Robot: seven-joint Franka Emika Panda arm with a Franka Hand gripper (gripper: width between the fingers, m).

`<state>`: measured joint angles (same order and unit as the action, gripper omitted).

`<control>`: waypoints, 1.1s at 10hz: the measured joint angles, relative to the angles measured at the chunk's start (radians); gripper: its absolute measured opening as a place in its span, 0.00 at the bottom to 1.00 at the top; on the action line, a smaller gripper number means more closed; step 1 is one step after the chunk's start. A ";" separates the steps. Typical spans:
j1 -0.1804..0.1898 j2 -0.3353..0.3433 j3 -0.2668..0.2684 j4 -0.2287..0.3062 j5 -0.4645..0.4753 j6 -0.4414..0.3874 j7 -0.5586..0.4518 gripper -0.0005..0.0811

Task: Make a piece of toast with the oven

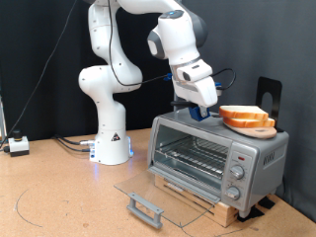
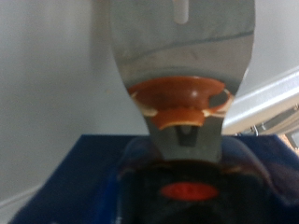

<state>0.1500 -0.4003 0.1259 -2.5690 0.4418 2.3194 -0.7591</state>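
The silver oven (image 1: 259, 150) stands on a tan wooden board (image 1: 209, 203) at the exterior view's right. Its glass door (image 1: 148, 190) hangs open and lies flat in front, and the wire rack (image 1: 193, 155) inside is bare. Two slices of bread lie stacked on top of the oven at its right. My gripper (image 1: 200, 109) hangs just above the oven top, left of the bread, at a small blue block (image 1: 199, 115). The wrist view is blurred: it shows an orange-brown shape (image 2: 182, 101) ahead and a dark blue mass (image 2: 84, 182) close up.
The arm's white base (image 1: 111, 138) stands left of the oven. A black upright bracket (image 1: 269, 94) stands behind the bread at the right. A small white box (image 1: 17, 144) with cables sits at the far left. The door handle (image 1: 145, 207) juts out over the table.
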 joint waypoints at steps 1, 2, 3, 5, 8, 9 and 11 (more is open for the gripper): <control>0.002 0.001 0.015 0.000 0.001 0.007 0.016 0.49; 0.003 0.001 0.027 0.000 0.002 0.011 0.028 0.49; 0.003 0.001 0.036 0.000 0.003 0.015 0.039 0.49; 0.003 0.003 0.051 -0.001 0.015 0.033 0.053 0.49; 0.010 0.011 0.051 -0.007 0.120 0.048 0.014 0.49; 0.016 0.011 0.033 -0.008 0.181 0.028 -0.028 0.49; 0.017 0.006 -0.009 -0.005 0.261 -0.023 -0.105 0.49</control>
<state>0.1669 -0.3939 0.1167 -2.5743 0.7032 2.2963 -0.8637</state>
